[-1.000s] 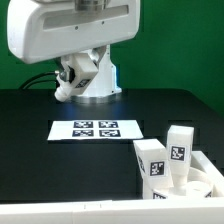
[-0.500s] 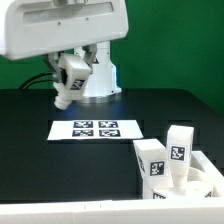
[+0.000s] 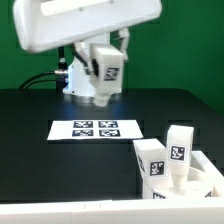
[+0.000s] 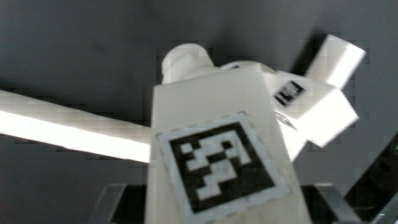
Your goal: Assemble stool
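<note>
My gripper [image 3: 103,52] is raised above the back of the black table and is shut on a white block leg [image 3: 107,68] whose marker tag faces the exterior camera. In the wrist view this leg [image 4: 210,135] fills the middle, and a dark finger [image 4: 118,203] shows on each side of it. The round rimmed seat [image 3: 207,184] lies at the front of the exterior view's right. Two more tagged legs [image 3: 152,160] [image 3: 179,150] stand upright at it. These parts also show small in the wrist view [image 4: 306,98], far below the held leg.
The marker board [image 3: 97,129] lies flat in the middle of the table. A white wall [image 3: 60,212] runs along the front edge and shows as a white bar in the wrist view [image 4: 54,120]. The arm's base [image 3: 88,92] stands behind the marker board.
The arm has swung and turned, carrying the held leg up and toward the exterior view's right. The leg's tag now faces the camera. The seat and the two other legs have not moved.
</note>
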Controlling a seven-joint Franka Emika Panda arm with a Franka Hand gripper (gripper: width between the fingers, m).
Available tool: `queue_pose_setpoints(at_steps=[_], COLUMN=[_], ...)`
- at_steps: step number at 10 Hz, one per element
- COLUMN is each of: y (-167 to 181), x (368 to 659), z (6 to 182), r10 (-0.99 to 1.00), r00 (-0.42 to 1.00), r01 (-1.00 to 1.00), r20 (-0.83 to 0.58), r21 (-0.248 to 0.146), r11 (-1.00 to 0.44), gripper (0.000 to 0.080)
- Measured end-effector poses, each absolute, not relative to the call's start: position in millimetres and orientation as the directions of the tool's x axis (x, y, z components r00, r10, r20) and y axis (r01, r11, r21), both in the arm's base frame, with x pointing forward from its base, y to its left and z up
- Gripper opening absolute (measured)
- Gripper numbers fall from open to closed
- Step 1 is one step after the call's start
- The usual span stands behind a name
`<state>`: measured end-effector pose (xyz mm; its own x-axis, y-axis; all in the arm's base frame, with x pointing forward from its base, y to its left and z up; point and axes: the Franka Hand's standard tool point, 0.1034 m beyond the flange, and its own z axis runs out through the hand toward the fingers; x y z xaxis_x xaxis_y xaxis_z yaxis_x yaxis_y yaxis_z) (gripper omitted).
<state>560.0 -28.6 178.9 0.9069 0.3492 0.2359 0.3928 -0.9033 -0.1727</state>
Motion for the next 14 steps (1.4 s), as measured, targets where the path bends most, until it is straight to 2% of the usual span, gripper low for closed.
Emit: queue_pose_setpoints(at_steps=[2,3,5,6,7,8,11,14], y=[-29,-25,18,32,32,26,26,79], x=[559,561,603,619,623,622,622,648], z=[177.5,176.8,175.7,174.4,175.4,173.9,172.6,162.0], r10=[0.347,0.306,0.143,0.066,0.032,0.043,0.038,-0.115], r00=[0.909,0.926,0.966,0.976,0.976,0.977,0.977,0.939], r01=[0.389,0.348,0.198,0.124,0.096,0.103,0.097,-0.033], r20=[0.231,0.221,0.216,0.209,0.213,0.211,0.21,0.324], r21=[-0.172,-0.188,-0.26,-0.277,-0.299,-0.284,-0.28,-0.246], r11=[-0.905,-0.919,-0.945,-0.953,-0.949,-0.953,-0.955,-0.969], gripper=[0.032,0.032,0.032,0.032,0.032,0.032,0.032,0.032])
